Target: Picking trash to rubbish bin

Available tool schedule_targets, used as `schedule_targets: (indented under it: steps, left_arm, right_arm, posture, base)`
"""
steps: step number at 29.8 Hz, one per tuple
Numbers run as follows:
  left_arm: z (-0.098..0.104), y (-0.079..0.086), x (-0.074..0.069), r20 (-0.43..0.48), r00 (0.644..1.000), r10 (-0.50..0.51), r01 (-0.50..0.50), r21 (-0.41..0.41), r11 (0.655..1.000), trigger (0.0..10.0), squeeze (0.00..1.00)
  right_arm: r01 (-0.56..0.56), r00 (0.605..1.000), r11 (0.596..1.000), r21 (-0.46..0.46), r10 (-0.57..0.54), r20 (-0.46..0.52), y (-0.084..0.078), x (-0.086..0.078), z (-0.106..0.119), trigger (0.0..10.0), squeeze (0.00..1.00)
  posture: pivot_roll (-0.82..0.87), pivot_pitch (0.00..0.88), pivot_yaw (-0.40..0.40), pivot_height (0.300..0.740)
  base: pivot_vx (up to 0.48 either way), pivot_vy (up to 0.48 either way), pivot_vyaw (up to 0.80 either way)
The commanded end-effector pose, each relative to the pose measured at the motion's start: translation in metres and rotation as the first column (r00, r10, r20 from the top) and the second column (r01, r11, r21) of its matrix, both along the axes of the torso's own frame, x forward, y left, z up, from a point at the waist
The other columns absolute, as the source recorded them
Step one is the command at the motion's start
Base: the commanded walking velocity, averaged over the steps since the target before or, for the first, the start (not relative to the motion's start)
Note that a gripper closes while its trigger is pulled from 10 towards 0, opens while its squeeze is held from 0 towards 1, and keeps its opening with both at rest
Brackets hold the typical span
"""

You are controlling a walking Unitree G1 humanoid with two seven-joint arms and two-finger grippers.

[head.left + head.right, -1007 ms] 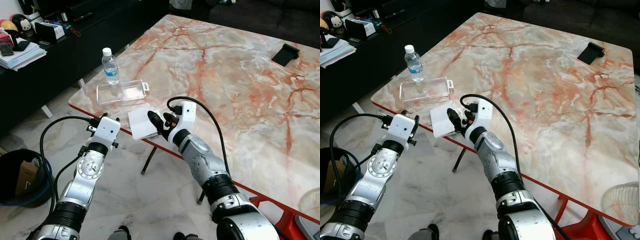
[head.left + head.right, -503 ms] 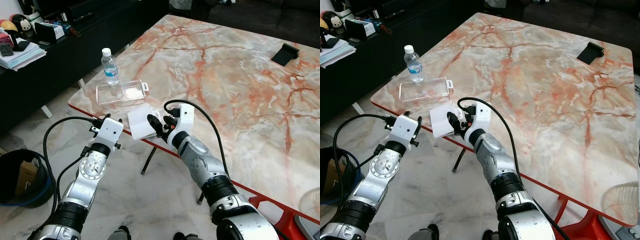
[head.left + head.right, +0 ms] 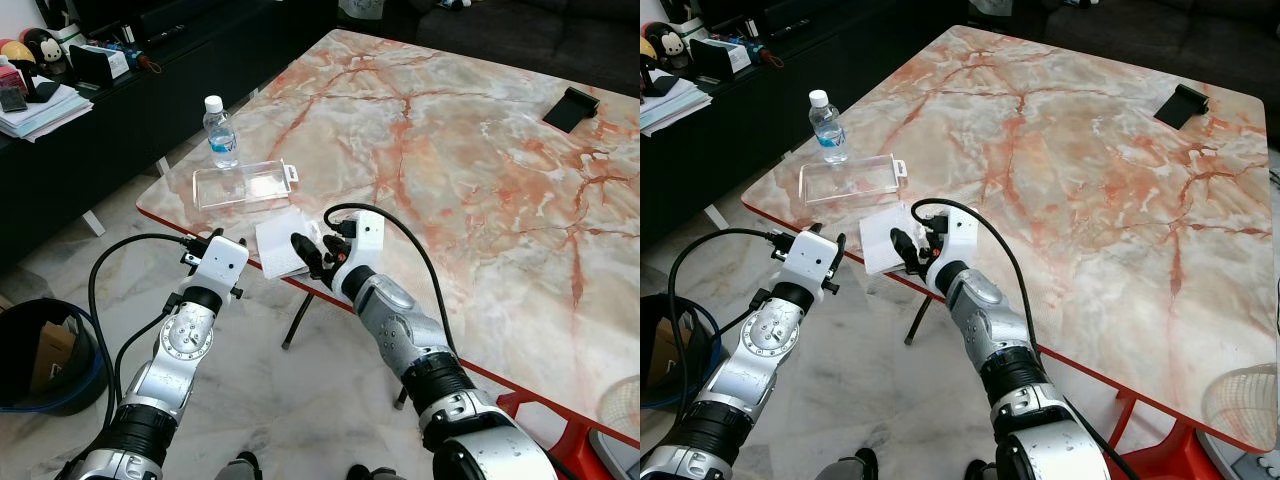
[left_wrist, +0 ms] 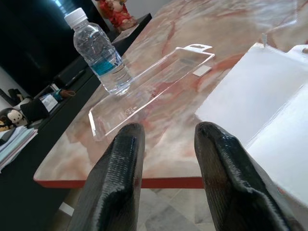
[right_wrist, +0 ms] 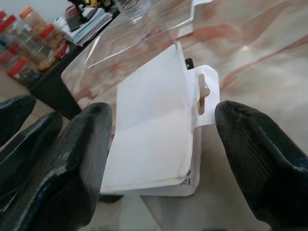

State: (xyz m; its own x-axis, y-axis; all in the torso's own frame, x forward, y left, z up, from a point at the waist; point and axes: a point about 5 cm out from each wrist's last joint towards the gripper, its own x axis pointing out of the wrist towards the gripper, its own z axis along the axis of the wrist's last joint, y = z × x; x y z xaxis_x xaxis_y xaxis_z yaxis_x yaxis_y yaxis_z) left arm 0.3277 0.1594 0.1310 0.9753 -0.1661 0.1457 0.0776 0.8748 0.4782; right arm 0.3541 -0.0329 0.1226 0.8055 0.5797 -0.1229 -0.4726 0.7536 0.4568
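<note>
With the right gripper (image 5: 159,139) spread wide and empty around the white card packet (image 3: 280,245) overhanging the table (image 3: 480,170) edge at centre-left, and the left gripper (image 4: 168,159) open nearby, a clumsy squeeze could tip it floorward.

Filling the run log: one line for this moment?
right gripper: open, at white box on table edge | left gripper: open, beside box | clear packaging, bottle: untouched
</note>
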Motion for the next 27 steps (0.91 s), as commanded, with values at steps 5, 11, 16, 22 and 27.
schedule_targets:
  steps: [5, 11, 16, 22, 27]
  left_arm:
    - [-0.003, -0.004, 0.000, -0.013, 1.000, -0.020, 0.020, 0.019, 1.000, 10.0, 0.00]
    - [-0.003, -0.005, 0.000, -0.015, 1.000, -0.023, 0.023, 0.020, 1.000, 10.0, 0.00]
    - [-0.004, -0.005, 0.000, -0.018, 1.000, -0.023, 0.024, 0.019, 1.000, 10.0, 0.00]
    - [-0.003, -0.006, 0.000, -0.012, 1.000, -0.021, 0.021, 0.022, 1.000, 10.0, 0.00]
    - [-0.003, -0.005, 0.000, -0.009, 1.000, -0.015, 0.015, 0.025, 1.000, 10.0, 0.00]
  right_arm:
    - [-0.138, 0.989, 0.985, 0.102, 0.143, -0.047, 0.051, -0.027, -0.007, 10.0, 0.00]
    - [-0.166, 0.985, 0.981, 0.098, 0.171, -0.037, 0.055, -0.030, -0.006, 10.0, 0.00]
    - [-0.154, 0.987, 0.984, 0.090, 0.158, -0.041, 0.055, -0.029, -0.006, 10.0, 0.00]
    - [-0.095, 0.995, 0.995, -0.014, 0.095, -0.014, 0.050, -0.024, -0.008, 10.0, 0.00]
    - [-0.030, 1.000, 0.997, -0.066, 0.030, -0.001, 0.042, -0.020, -0.010, 10.0, 0.00]
  posture:
    - [0.14, 0.156, -0.036, 0.740]
    - [0.14, 0.156, -0.036, 0.740]
    - [0.14, 0.156, -0.039, 0.740]
    - [0.14, 0.154, -0.040, 0.740]
    - [0.14, 0.155, -0.041, 0.740]
  base:
    - [0.000, 0.000, 0.00]
    - [0.000, 0.000, 0.00]
    - [0.000, 0.000, 0.00]
    - [0.000, 0.000, 0.00]
    - [0.000, 0.000, 0.00]
